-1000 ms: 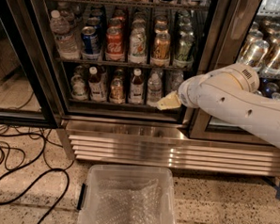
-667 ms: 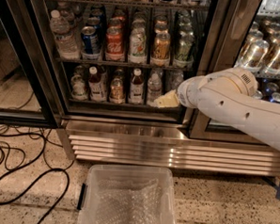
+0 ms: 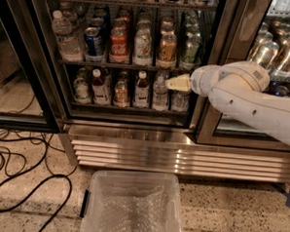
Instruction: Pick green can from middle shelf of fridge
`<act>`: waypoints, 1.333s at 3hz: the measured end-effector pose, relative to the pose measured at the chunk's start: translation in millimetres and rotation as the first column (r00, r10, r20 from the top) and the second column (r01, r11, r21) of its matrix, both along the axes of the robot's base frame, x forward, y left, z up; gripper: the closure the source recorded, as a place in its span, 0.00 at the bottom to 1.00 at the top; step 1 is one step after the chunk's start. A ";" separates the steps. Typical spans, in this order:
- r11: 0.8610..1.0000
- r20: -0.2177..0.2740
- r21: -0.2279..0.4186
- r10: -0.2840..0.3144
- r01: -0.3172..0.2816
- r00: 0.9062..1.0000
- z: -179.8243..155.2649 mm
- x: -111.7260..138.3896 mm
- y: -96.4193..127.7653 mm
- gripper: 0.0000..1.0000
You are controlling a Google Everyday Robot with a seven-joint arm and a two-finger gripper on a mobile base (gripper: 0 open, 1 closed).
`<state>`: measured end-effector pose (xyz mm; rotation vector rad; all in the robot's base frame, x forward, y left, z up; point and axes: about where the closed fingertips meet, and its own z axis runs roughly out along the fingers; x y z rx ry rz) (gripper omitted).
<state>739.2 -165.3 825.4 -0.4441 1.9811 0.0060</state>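
Note:
The fridge (image 3: 133,154) stands ahead with its left compartment in full view. The middle shelf (image 3: 128,66) holds a row of drinks. The green can (image 3: 143,45), green and silvery-white, stands upright between a red cola can (image 3: 118,44) and an orange-gold can (image 3: 167,48). My gripper (image 3: 173,84) is cream-coloured and points left. It sits below and to the right of the green can, in front of the bottles on the lower shelf. It holds nothing that I can see.
A water bottle (image 3: 64,35) and a blue can (image 3: 94,42) stand left on the middle shelf, a green can (image 3: 190,49) at the right. A dark door frame (image 3: 221,58) is behind my arm. A clear plastic bin (image 3: 130,205) and black cables (image 3: 15,179) lie on the floor.
My gripper and forearm have risen from the lower part of the bottom shelf to just under the middle shelf. Nothing in the fridge has moved.

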 end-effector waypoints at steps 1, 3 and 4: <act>0.995 0.022 0.076 -0.068 0.066 0.997 14.7 17.7 -16.7 0.10; 0.987 0.009 0.138 -0.088 0.086 0.996 9.9 25.2 -11.1 0.00; 0.986 0.003 0.161 -0.047 0.046 0.999 -0.4 18.4 6.0 0.00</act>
